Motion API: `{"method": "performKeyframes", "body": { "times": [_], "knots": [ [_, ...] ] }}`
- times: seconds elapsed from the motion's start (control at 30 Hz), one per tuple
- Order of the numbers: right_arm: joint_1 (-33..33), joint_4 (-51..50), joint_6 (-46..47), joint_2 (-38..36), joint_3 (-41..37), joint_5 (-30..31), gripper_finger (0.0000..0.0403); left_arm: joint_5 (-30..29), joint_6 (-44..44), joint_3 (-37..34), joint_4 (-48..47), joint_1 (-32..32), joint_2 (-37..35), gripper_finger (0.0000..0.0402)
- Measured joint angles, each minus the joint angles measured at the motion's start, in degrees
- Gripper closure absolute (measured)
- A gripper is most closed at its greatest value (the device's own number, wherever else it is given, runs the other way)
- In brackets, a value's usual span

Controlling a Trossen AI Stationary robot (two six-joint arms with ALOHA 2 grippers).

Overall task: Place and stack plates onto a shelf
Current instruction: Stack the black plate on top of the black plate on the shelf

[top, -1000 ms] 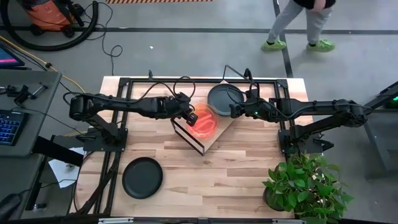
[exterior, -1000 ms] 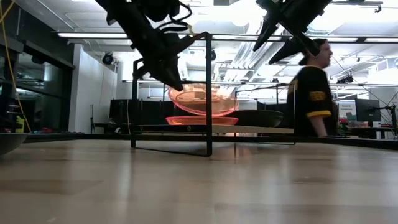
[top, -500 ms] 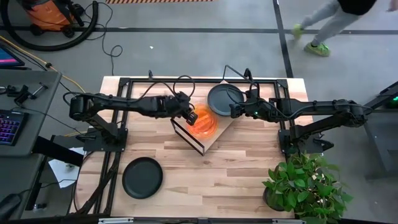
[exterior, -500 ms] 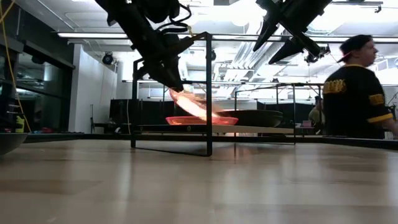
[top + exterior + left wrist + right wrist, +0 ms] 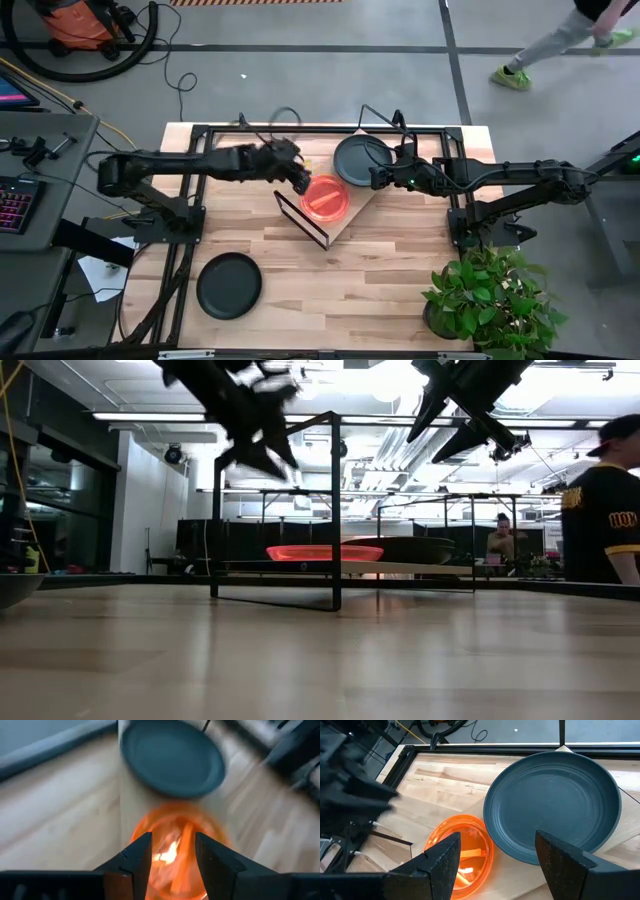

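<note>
We see the orange plates (image 5: 325, 197) stacked on the shelf (image 5: 352, 215) beside a dark plate (image 5: 362, 158); left gripper (image 5: 172, 851) open and empty above them. Right gripper (image 5: 496, 851) hovers open over the shelf. Next, we judge, is fetching the dark tabletop plate (image 5: 229, 285).

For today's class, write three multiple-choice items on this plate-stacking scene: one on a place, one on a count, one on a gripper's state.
1. Where does the lone dark plate lie?
A. on the shelf
B. on the tabletop, near the front left corner
C. in a gripper

2. How many dark plates show in the high view?
A. two
B. four
C. none

3. How is the left gripper?
A. shut on an orange plate
B. shut on a dark plate
C. open, holding nothing

Answers:
1 B: it sits on the tabletop, apart from the shelf.
2 A: that one plus the dark plate on the shelf.
3 C: its fingers stand apart above the orange plates, which lie flat on the shelf.
</note>
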Motion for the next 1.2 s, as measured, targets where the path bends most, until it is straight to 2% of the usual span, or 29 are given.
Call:
{"method": "performKeyframes", "body": {
  "times": [0.17,0.3,0.47,0.63,0.83,1.07,1.2],
  "knots": [
    [0.0,0.0,0.0,0.0,0.0,0.0,0.0165,-0.02,4.67,0.02,2.74,-0.38,-10.41,0.0263],
    [-0.01,0.02,0.02,0.0,0.0,-0.6,0.0165,-0.02,8.88,-0.74,4.62,-4.09,-18.98,0.0265],
    [-0.01,0.04,0.0,0.0,0.0,-1.14,0.0165,-0.32,8.29,-9.18,11.28,-11.36,-30.06,0.0265],
    [-0.08,0.02,-0.42,0.0,0.0,-1.15,0.0165,-4.7,1.2,-18.84,12.88,-17.66,-38.36,0.0265],
    [-0.4,0.02,0.04,0.0,0.0,-1.14,0.0165,-4.96,-1.34,-25.41,12.51,-21.5,-42.01,0.0265],
    [-0.4,0.02,0.2,0.0,0.0,-1.11,0.0165,-4.57,4.41,-27.32,12.01,-23.24,-41.49,0.0265],
    [-0.4,0.02,0.22,0.0,0.0,-1.1,0.0165,-0.93,10.82,-27.21,12.47,-23.41,-41.15,0.0265]
  ]
}}
